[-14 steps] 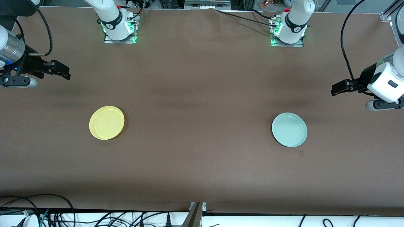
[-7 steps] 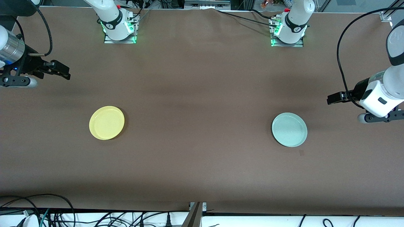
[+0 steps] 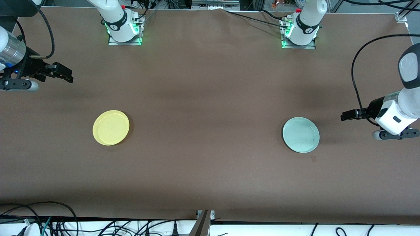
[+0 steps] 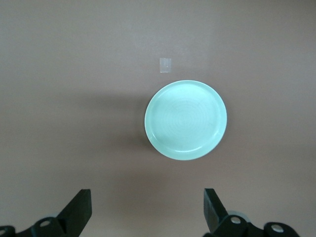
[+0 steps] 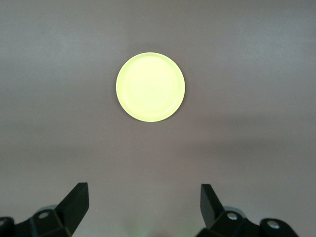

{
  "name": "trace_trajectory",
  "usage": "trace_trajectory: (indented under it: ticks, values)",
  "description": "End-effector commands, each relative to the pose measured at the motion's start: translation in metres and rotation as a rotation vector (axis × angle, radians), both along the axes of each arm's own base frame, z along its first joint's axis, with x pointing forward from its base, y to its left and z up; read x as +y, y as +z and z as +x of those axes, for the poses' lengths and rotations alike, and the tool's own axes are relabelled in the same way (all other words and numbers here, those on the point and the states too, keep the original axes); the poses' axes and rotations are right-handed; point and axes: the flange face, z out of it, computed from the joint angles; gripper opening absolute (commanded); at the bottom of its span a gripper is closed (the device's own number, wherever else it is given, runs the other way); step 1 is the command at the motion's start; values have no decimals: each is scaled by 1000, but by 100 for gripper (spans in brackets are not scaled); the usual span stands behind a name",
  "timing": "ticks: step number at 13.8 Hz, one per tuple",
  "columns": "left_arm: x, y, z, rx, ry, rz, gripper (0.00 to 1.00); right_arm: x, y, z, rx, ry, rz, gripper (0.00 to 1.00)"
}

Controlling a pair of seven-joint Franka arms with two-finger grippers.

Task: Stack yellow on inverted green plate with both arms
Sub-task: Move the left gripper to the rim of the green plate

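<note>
Here both plates sit well apart on the table point(image 3: 210, 98): yellow point(image 3: 111, 127), green plate point(image 3: 301, 134); left claw point(image 3: 348, 115) and right claw point(image 3: 64, 72) hang spread, empty.

Two white jointed arms point(image 3: 308, 19) with dark joint bands are seen on green-lit metal bases point(image 3: 124, 41). Looping black cables point(image 3: 356, 65) and black two-finger grippers point(image 3: 348, 115) are carried; a silver cylinder point(image 3: 11, 50) is fitted.

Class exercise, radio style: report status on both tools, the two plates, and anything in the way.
Left tool open, up beside green plate. Right tool open, waiting at its table end. Yellow plate and green plate apart, both rim-up, untouched. Nothing between them.
</note>
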Motion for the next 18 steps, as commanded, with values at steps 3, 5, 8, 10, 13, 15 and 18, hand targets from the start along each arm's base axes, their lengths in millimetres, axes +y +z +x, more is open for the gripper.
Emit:
trace_trajectory:
  ticks: [3,5,8,10,13,15,18]
  values:
    - [20,-68,-19,-33,-93,-76,100,0,4,2,6,-8,8,100]
    - [29,-99,-28,-37,-84,-71,100,0,4,2,4,-8,8,100]
    - [31,-146,-44,-59,-44,-120,100,0,4,2,4,-8,8,100]
    - [33,-171,-48,-65,-26,-149,100,0,4,2,4,-8,8,100]
    - [35,-213,-48,-76,-29,-184,100,0,4,2,4,-8,8,100]
    - [46,-236,-49,-96,-34,-210,100,0,4,2,4,-6,8,100]
    - [46,-265,-50,-142,-13,-269,100,0,4,2,6,-8,8,100]
